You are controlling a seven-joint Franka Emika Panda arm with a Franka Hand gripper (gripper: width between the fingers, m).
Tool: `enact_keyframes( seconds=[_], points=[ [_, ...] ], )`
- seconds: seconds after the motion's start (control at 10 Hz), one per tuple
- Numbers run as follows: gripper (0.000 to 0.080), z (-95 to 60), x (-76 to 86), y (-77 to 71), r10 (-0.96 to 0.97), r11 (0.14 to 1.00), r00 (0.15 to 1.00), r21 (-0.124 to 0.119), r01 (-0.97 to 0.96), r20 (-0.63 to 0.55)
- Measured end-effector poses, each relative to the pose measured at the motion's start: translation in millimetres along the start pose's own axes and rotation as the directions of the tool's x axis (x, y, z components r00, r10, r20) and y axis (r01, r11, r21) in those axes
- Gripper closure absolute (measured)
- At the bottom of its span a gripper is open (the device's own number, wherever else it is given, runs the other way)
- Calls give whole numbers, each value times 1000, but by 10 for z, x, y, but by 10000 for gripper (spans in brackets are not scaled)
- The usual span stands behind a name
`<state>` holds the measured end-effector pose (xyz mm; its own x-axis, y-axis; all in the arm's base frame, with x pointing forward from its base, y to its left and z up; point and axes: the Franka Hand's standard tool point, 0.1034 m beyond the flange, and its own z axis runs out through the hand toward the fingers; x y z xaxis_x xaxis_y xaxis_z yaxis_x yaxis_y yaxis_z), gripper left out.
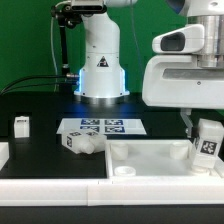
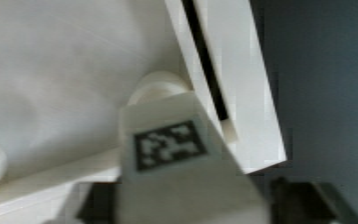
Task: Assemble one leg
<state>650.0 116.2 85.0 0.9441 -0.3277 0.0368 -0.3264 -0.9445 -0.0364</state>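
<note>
My gripper (image 1: 205,146) is closing on a leg (image 1: 207,143), a stubby white post with a black-and-white tag, tilted over the right end of the large flat white piece (image 1: 160,158). In the wrist view the leg (image 2: 172,150) fills the space between the dark fingers (image 2: 96,200), its tip next to a round corner socket (image 2: 158,90) of the flat piece (image 2: 69,90). A second leg (image 1: 82,142) lies on the table, and a third leg (image 1: 21,126) stands at the exterior view's left.
The marker board (image 1: 103,127) lies behind the flat piece, in front of the robot base (image 1: 100,70). A white edge piece (image 1: 4,153) sits at the far left of the exterior view. A white rail (image 1: 110,190) runs along the front.
</note>
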Motion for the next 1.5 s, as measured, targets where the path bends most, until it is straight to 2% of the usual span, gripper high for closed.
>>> enact_keyframes(
  seconds=[0.1,0.3,0.4,0.6,0.8,0.9,1.2,1.3,1.4,1.5],
  points=[
    [507,3,4,16,0,1000,1000,-3,0,0],
    [507,6,19,47,34,999,999,1,-34,-18],
    [508,13,-1,101,86,996,995,11,-86,-51],
    [508,19,-51,93,344,939,936,43,-342,-76],
    [508,25,-15,133,567,823,821,84,-562,-58],
    [508,25,-16,139,641,767,766,88,-636,-47],
    [507,36,-43,107,865,500,501,96,-861,-13],
    [507,35,-47,104,892,451,452,95,-888,-9],
    [507,36,-59,92,939,342,344,94,-935,1],
    [507,35,-60,97,950,311,313,93,-946,5]
  ],
)
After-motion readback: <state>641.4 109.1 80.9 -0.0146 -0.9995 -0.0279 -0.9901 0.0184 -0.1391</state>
